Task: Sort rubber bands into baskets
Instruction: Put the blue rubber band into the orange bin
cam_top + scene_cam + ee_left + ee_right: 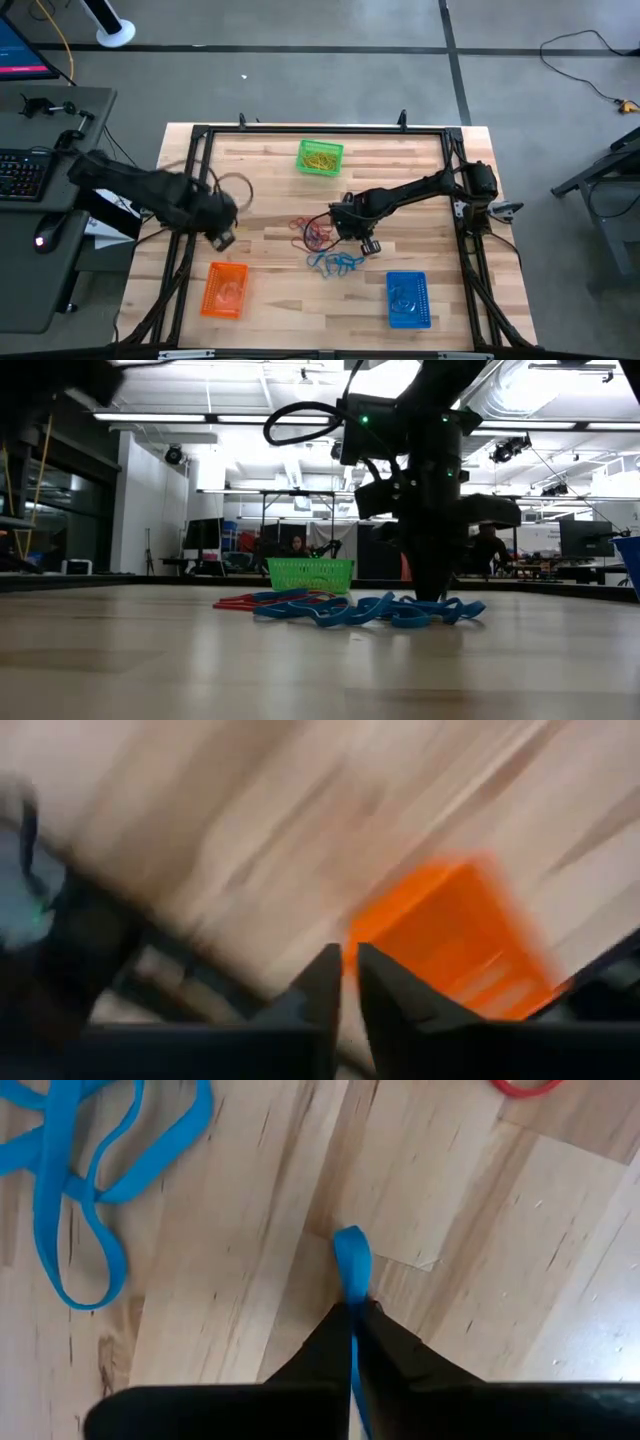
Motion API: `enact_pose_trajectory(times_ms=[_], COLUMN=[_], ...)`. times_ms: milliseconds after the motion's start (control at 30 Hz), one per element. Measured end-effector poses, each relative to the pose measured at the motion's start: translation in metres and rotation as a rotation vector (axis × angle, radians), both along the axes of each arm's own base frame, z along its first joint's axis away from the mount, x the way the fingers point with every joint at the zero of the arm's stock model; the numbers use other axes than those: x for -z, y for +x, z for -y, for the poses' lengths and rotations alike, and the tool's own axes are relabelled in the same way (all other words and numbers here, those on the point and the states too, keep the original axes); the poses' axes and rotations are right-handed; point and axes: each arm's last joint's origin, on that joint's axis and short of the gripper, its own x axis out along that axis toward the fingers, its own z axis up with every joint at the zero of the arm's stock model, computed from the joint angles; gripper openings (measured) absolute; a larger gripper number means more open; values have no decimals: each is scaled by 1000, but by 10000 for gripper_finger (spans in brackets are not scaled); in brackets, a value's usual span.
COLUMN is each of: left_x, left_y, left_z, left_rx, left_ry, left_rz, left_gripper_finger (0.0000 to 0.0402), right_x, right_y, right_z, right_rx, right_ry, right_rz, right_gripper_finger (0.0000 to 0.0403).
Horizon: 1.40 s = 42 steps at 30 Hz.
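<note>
The right gripper (353,1320) is clenched on one blue rubber band (352,1265) mid-worktop. Lift straight, clear of the blue tangle (80,1170), then carry to the blue basket (407,298). The left gripper (347,970) is nearly shut, empty

Grey concrete floor (330,25) is surrounding the wooden table (270,290). A desk (50,150) carrying a keyboard (20,172) is standing left of it. Behind the table, ceiling strip lights (160,417) are illuminating an open workshop where a seated person (296,545) is showing among benches.
</note>
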Motion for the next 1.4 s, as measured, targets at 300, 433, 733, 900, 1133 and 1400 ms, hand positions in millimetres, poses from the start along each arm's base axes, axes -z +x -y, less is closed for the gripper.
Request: enact_pose_trajectory(times_ms=[300, 433, 733, 900, 1133, 1400], left_x=[51, 62, 83, 87, 94, 112], left_y=[-5, -4, 10, 7, 4, 16], left_z=[52, 70, 103, 105, 116, 126], left_rx=[211, 296, 408, 378, 460, 524], left_ry=[-128, -173, -233, -204, -203, -233], left_rz=[-414, -428, -317, -361, -357, -322], left_gripper_finger=[0, 0, 0, 0, 0, 0], right_x=[0, 0, 0, 0, 0, -2], right_y=[1, 1, 1, 1, 1, 1], right_z=[6, 7, 7, 7, 7, 7], right_rx=[13, 10, 9, 9, 9, 13], right_ry=[35, 37, 37, 37, 44, 48], right_rz=[4, 7, 10, 11, 12, 16], right_gripper_finger=[1, 0, 0, 0, 0, 0])
